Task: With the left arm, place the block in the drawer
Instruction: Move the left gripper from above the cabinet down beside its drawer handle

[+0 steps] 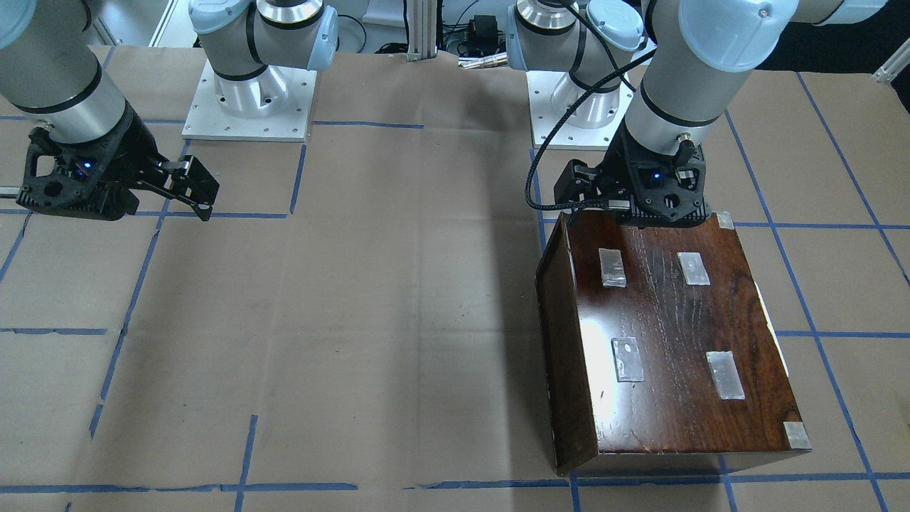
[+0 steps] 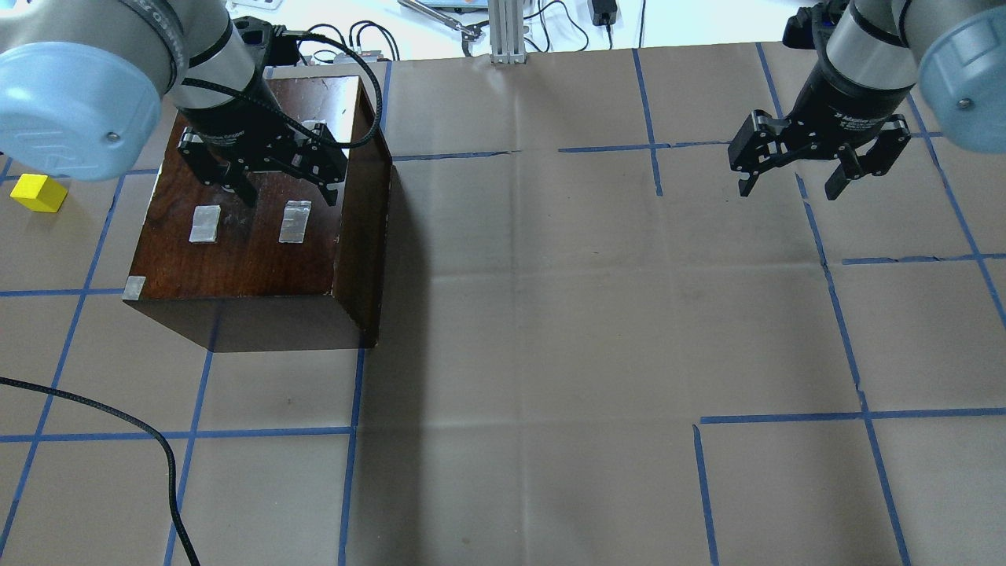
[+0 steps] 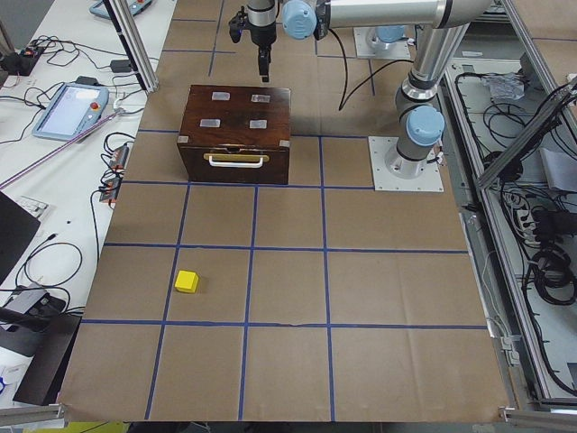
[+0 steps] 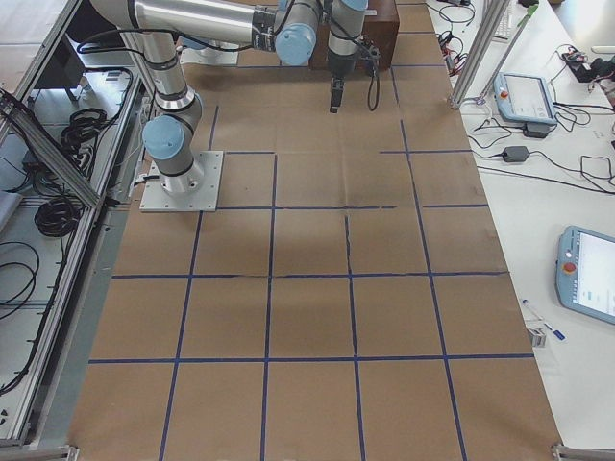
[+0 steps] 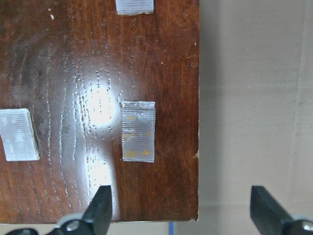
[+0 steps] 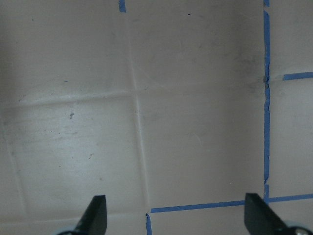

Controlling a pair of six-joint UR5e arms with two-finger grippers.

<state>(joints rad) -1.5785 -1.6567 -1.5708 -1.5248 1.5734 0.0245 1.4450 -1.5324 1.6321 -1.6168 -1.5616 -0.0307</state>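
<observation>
The yellow block lies on the paper-covered table left of the dark-brown box; it also shows in the exterior left view, well in front of the box. The drawer is shut inside the box; only its dark front with a pale handle shows. My left gripper hovers open and empty over the box's taped top, and its fingertips frame the top's corner in the left wrist view. My right gripper hangs open and empty over bare table at the far right.
Several tape patches are stuck on the box top. A loose black cable hangs above the table at the near left. Arm bases stand at the robot's side. A teach pendant lies off the table.
</observation>
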